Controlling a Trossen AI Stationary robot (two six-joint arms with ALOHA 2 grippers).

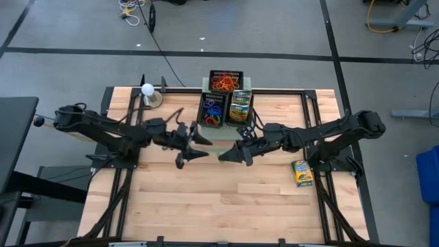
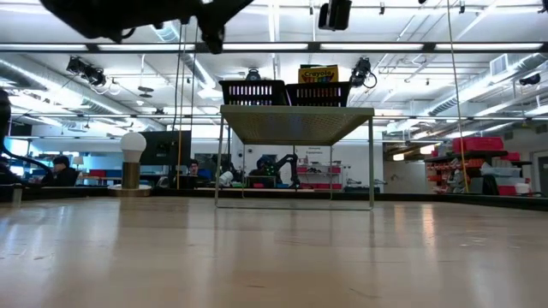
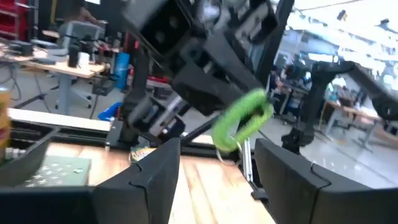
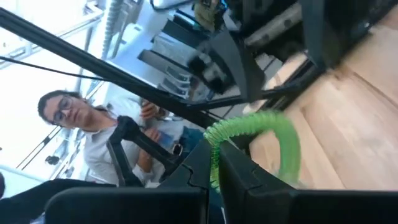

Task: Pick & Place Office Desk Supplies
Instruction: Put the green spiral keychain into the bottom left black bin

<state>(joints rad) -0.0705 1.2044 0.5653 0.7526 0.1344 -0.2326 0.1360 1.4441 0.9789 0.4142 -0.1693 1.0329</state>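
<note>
Progress is judged well advanced but not complete. At twelve o'clock on the desk [image 1: 206, 206] stand the black mesh trays [image 1: 224, 74] on a pale-green perforated stand [image 2: 295, 124]; the rear tray holds orange-brown rubber bands [image 1: 223, 84]; a front tray holds coloured loops [image 1: 213, 112], blue, purple and red among them; its neighbour holds a crayon box [image 1: 239, 106].

Outstanding: a second crayon box [image 1: 302, 173] lies flat on the desk at about four o'clock, near the right arm's base, well apart from the trays.

In hand: a green loop [image 4: 273, 140]; the right gripper [image 4: 214, 165] has its fingers pinched narrow on it, above the desk's centre, just short of the trays; the left wrist view shows the same loop [image 3: 242, 118] hanging from that gripper.

The left gripper [image 1: 204, 140] faces it from nine o'clock, close by but apart; its fingers [image 3: 149, 180] stand wide and hold nothing.

Judgement: the green loop has yet to be dropped in the loop tray; the crayon box at four o'clock remains; no other loose supplies can be made out on the desk.
</note>
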